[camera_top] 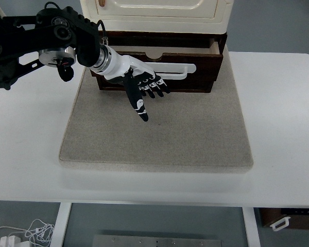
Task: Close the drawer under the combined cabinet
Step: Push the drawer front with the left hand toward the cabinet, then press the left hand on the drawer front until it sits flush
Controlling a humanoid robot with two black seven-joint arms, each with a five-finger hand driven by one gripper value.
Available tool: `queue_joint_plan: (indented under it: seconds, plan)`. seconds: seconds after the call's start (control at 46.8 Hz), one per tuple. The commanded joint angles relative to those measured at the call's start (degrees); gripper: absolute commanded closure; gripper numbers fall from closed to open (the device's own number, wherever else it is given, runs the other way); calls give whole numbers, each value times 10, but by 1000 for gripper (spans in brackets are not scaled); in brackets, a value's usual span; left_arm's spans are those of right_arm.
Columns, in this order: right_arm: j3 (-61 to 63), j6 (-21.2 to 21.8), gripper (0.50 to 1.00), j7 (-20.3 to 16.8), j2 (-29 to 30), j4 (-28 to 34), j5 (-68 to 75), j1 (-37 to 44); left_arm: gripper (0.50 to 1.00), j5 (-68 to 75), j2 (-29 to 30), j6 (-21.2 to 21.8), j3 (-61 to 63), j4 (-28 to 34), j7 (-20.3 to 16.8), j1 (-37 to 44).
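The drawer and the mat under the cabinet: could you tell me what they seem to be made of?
The drawer looks like dark stained wood with a slight sheen; its handle seems glossy white plastic or painted metal. The mat appears to be grey-beige felt or low-pile carpet, matte and speckled.

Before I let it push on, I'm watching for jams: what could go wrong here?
1. The left hand meets the drawer left of centre, so a push may skew it in the cabinet.
2. Its fingers lie by the white handle and could catch on it.
3. The cabinet sits on a loose-looking grey mat and may slide instead.
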Motion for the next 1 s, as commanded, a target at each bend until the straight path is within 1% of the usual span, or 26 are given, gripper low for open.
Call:
queue_joint_plan:
  seconds: [0.0,0.299,0.428,0.727,0.984]
  plan:
    - [0,0,548,0,0,0,1,1,500,8,0,0,-3,10,-1,2]
    - [0,0,548,0,0,0,1,0,500,13,-2,7,-20,37,-3,15]
    - [0,0,548,0,0,0,0,1,500,12,-13,5,-21,52,-6,18]
    - [0,0,548,0,0,0,0,1,500,11,-16,7,-24,75,-7,24]
    - [0,0,548,0,0,0,0,1,500,10,-17,6,-25,96,-14,25]
